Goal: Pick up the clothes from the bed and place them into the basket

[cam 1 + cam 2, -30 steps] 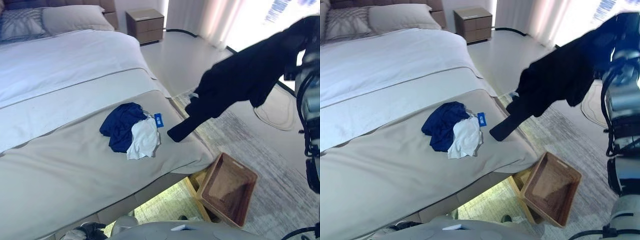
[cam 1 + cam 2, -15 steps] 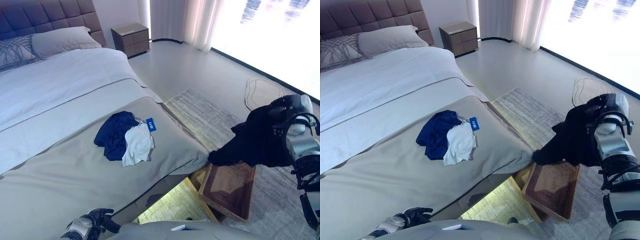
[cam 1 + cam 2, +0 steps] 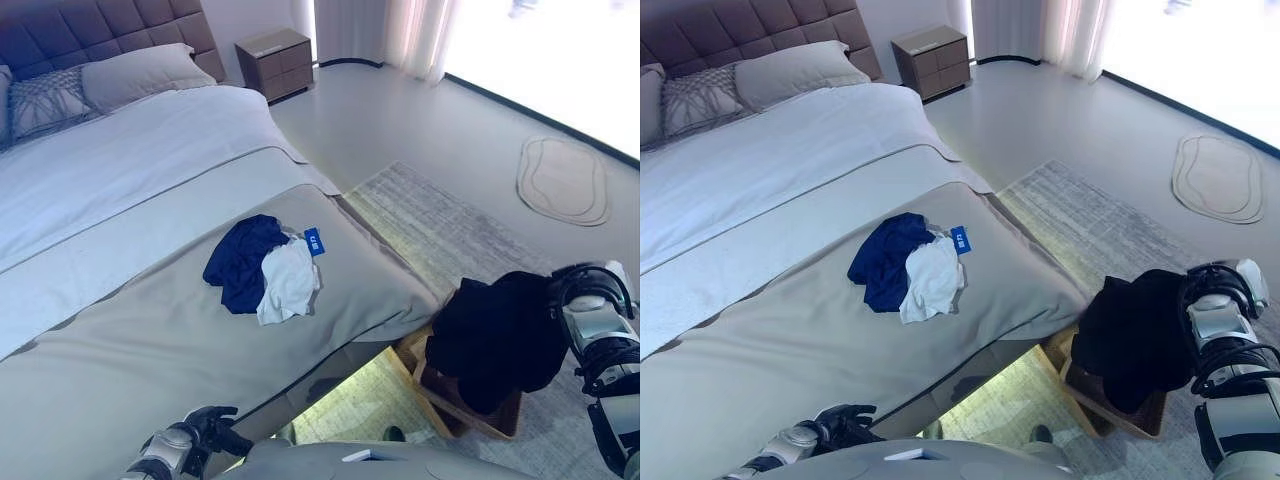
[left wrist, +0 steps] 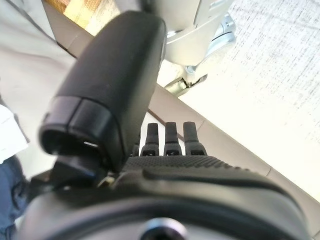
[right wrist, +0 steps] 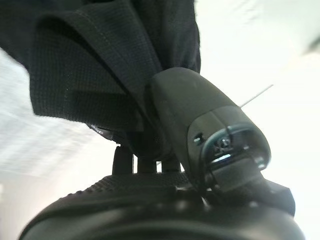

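Two garments are still lying on the bed, near its foot corner closest to the basket: a dark blue garment and a white garment, touching each other. On the white one I am seeing a small blue label with white print, but I cannot read it.

I am holding the black garment with my right hand, which has closed its thumb and fingers on the cloth; in the right wrist view the fabric is pinched right at the thumb. The garment is hanging from the hand and draping over the basket, covering most of it. The basket is standing on the rug, just beside the bed's corner.

My left hand is waiting low beside the bed's near edge, well apart from the basket, fingers relaxed and holding nothing.
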### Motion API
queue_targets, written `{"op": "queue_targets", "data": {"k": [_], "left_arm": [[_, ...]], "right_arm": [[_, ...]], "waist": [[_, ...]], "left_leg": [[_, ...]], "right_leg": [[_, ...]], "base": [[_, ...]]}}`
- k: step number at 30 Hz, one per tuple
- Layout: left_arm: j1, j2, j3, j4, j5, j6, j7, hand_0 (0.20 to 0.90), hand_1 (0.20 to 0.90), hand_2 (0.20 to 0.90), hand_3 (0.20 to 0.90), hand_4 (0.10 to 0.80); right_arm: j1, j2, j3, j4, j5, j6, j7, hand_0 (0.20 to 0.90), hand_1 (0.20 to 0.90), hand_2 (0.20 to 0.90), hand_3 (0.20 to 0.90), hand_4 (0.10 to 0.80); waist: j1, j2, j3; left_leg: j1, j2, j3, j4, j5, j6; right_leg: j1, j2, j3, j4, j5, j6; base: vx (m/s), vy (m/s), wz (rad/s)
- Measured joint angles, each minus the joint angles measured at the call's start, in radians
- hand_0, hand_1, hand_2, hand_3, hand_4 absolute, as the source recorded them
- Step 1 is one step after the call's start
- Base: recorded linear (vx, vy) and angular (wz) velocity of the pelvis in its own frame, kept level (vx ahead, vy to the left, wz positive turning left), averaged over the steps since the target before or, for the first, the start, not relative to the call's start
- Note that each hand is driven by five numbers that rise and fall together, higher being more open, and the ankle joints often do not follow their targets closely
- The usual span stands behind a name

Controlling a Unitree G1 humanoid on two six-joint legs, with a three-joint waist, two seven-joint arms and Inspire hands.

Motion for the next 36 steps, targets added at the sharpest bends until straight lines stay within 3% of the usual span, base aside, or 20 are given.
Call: {"op": "queue_targets", "data": {"k": [3,8,22,25,30,36], "left_arm": [[-0.020,-0.009,-0.003,-0.022,-0.019,-0.015,0.002,0.900,0.900,0.900,0.900,0.800],[-0.036,-0.019,-0.001,-0.020,-0.020,-0.015,0.003,0.900,0.900,0.900,0.900,0.800],[-0.010,-0.015,0.061,0.067,-0.045,-0.033,0.002,0.900,0.900,0.900,0.900,0.800],[-0.005,-0.015,0.064,0.077,-0.069,-0.043,0.004,0.900,0.900,0.900,0.900,0.800],[0.009,-0.017,0.095,0.114,-0.110,-0.080,0.015,0.900,0.900,0.900,0.900,0.800],[0.051,0.001,0.174,0.193,-0.123,-0.098,0.015,0.900,0.900,0.900,0.900,0.800]], "right_arm": [[0.011,0.004,-0.036,0.093,0.018,0.000,-0.003,0.900,0.900,0.900,0.900,0.800],[0.042,0.027,-0.064,0.129,0.053,-0.013,-0.004,0.900,0.900,0.900,0.900,0.800],[0.044,0.026,-0.150,0.233,0.051,-0.042,-0.014,0.900,0.900,0.900,0.900,0.800],[0.052,0.026,-0.194,0.251,0.111,-0.096,-0.031,0.900,0.900,0.900,0.900,0.800],[0.109,0.053,-0.313,0.240,0.361,-0.287,-0.022,0.900,0.900,0.900,0.900,0.800],[0.161,0.267,-0.426,0.188,0.714,-0.446,0.079,0.900,0.900,0.900,0.900,0.800]], "waist": [[0.014,0.019,0.019],[0.032,0.020,0.023],[0.075,-0.030,0.053],[0.078,-0.040,0.050],[0.120,-0.075,0.031],[0.138,-0.152,-0.023]], "left_leg": [[-0.030,0.001,-0.024,0.000,0.014,-0.012],[-0.031,0.003,-0.038,0.000,0.019,-0.018],[-0.014,-0.013,-0.080,-0.001,0.019,-0.019],[-0.013,-0.028,-0.109,-0.001,0.019,-0.017],[-0.016,-0.051,-0.133,-0.001,0.018,-0.009],[-0.020,-0.060,-0.156,0.000,0.017,-0.006]], "right_leg": [[-0.013,0.002,-0.027,0.000,0.001,-0.001],[-0.001,0.005,-0.047,0.000,0.000,0.000],[0.047,-0.010,-0.099,0.000,-0.007,0.008],[0.066,-0.021,-0.125,0.000,-0.008,0.009],[0.076,-0.039,-0.151,0.005,-0.009,0.011],[0.086,-0.044,-0.169,0.005,-0.013,0.015]], "base": [[-0.066,-0.056,0.23],[0.031,-0.030,0.12],[0.048,0.083,0.12],[0.050,0.190,0.27],[0.045,0.161,0.17],[0.076,0.123,0.11]]}}
